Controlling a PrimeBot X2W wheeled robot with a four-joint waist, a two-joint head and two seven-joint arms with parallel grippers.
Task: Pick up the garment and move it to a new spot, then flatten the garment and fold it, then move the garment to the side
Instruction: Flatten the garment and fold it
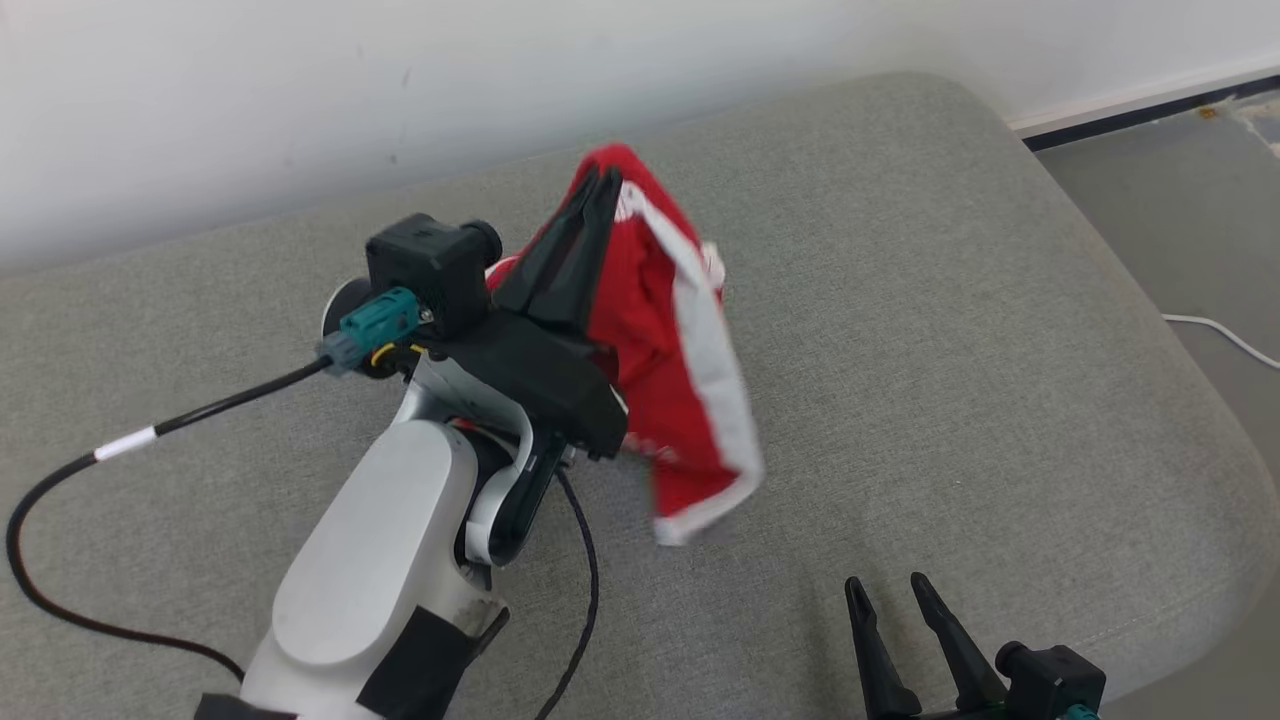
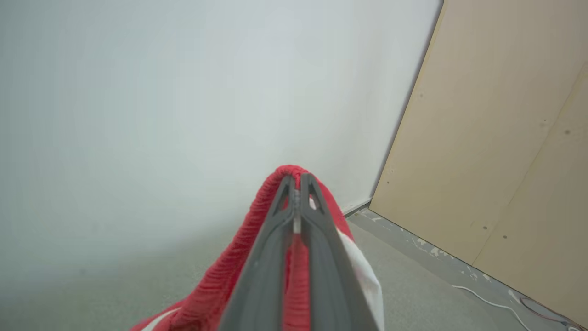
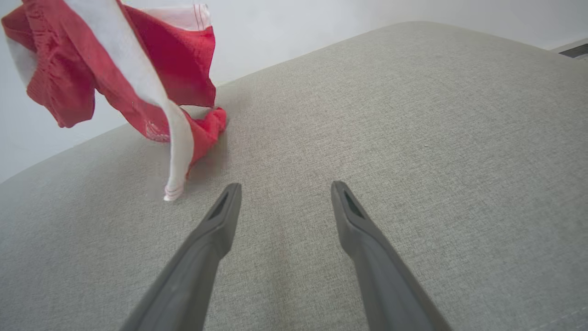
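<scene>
Gripping the red garment (image 1: pixel 660 330), left hand (image 1: pixel 598 180) pinched closed above grey cushion (image 1: pixel 950 350), right hand (image 1: pixel 885 582) spread, empty.

Even, diffuse, bright light is recorded in all three views; its source is not seen. A soft, faint shadow is cast beneath the garment (image 1: pixel 690 390) onto the grey cushion (image 1: pixel 950 350). The garment's lower hem is smeared by motion blur in the head view. In the left wrist view the fingers (image 2: pixel 262 276) of the left gripper (image 2: pixel 297 177) are rendered out of focus near the bottom edge.
</scene>
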